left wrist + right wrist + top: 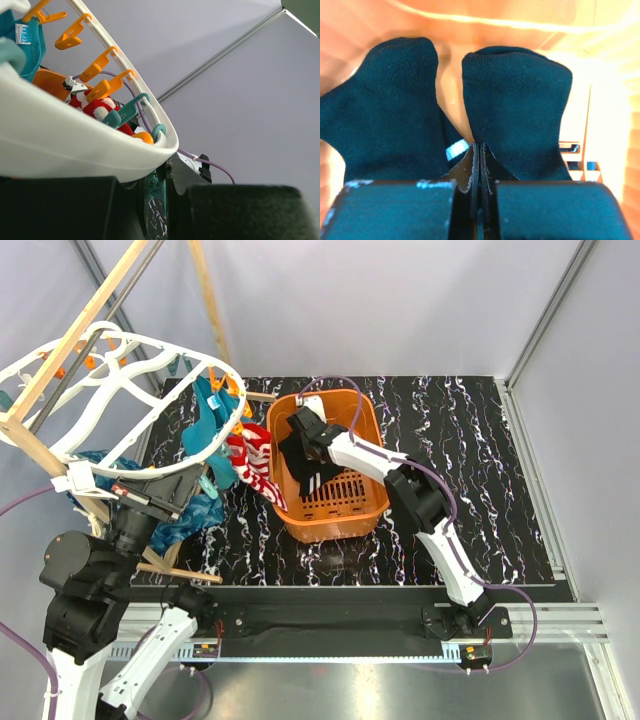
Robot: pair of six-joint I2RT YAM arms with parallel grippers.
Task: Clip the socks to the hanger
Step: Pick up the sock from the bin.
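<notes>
The white oval hanger [150, 340] tilts at the back left; its rim [75, 150] fills the left wrist view, with orange pegs [97, 65] along it. A red-and-white striped sock [258, 465] hangs from its right end. My left gripper [200, 480] is shut at the hanger's near edge, with a teal peg [157, 192] between its fingers. Black socks [520, 100] lie in the orange basket [340, 525]. My right gripper [298, 428] reaches into the basket, jaws pressed together on the black sock [300, 468] at their tips [479, 147].
A wooden pole frame [70, 340] carries the hanger. Teal-blue cloths [205, 420] hang from the hanger and lie bunched below it [190, 515]. The basket stands mid-table on the black marbled mat [470, 470]. Grey walls close in all round.
</notes>
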